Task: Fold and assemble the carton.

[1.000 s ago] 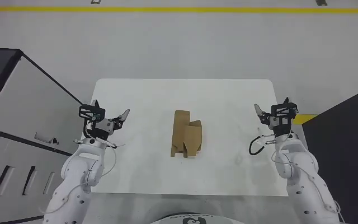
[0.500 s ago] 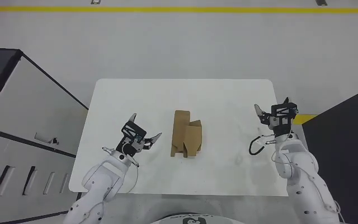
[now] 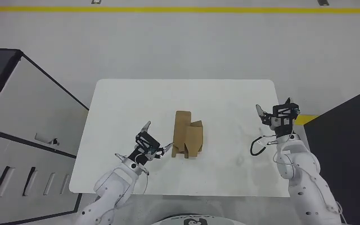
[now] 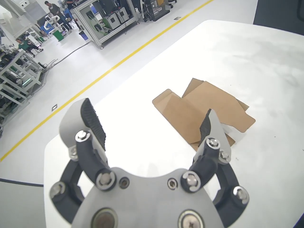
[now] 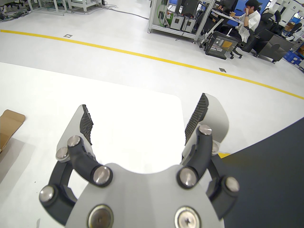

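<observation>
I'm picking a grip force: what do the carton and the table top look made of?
Carton: thin brown cardboard, matte, judging by its flat sheets, cut flaps and creases. Table: smooth white top with a faint sheen, perhaps laminate or painted board; the look leaves that open.

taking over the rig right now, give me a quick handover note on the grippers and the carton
Left gripper: open, empty, close beside the carton on the robot's left; contact cannot be told.
Right gripper: open, empty, at the right edge of the table, well away from the carton.
Carton: partly folded, near the middle of the table.
Done: some folds visible already.
Left: grip the carton, fold the flaps, assemble it.
</observation>
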Robot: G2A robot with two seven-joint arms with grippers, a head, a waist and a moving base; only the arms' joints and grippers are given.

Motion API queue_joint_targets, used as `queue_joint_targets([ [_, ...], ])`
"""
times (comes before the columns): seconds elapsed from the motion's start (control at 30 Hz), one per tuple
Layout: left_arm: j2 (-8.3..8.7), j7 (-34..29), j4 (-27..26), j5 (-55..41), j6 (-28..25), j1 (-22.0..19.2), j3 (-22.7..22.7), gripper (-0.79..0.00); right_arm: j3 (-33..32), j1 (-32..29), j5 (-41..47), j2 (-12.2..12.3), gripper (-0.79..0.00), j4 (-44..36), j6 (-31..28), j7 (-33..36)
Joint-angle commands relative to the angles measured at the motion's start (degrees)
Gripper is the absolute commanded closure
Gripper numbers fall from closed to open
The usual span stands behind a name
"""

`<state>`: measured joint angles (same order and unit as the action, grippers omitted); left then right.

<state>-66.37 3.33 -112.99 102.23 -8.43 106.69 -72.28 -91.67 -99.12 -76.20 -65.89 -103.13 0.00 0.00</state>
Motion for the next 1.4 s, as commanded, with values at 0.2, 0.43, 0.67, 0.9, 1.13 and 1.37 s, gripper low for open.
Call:
queue_joint_targets([
  [0.2,-0.46,-1.1,1.7,3.9,3.0,-1.2,3.8,-0.785,0.0,0.0,0.0,0.0,-0.785,0.0,0.0,0.0],
  [0.43,-0.45,-1.9,2.7,4.8,2.7,-1.5,4.0,-0.785,0.0,0.0,0.0,0.0,-0.785,0.0,0.0,0.0],
  [0.67,-0.99,-1.9,7.2,7.1,3.9,-3.6,8.1,-0.785,0.0,0.0,0.0,0.0,-0.785,0.0,0.0,0.0],
  [0.9,-1.57,-5.3,8.9,8.8,6.8,-5.2,10.3,-0.785,0.0,0.0,0.0,0.0,-0.785,0.0,0.0,0.0],
  [1.13,-1.63,-5.5,10.4,10.2,6.2,-5.5,11.3,-0.785,0.0,0.0,0.0,0.0,-0.785,0.0,0.0,0.0],
  [1.37,-2.11,-5.3,12.9,9.3,6.6,-6.7,13.2,-0.785,0.0,0.0,0.0,0.0,-0.785,0.0,0.0,0.0],
])
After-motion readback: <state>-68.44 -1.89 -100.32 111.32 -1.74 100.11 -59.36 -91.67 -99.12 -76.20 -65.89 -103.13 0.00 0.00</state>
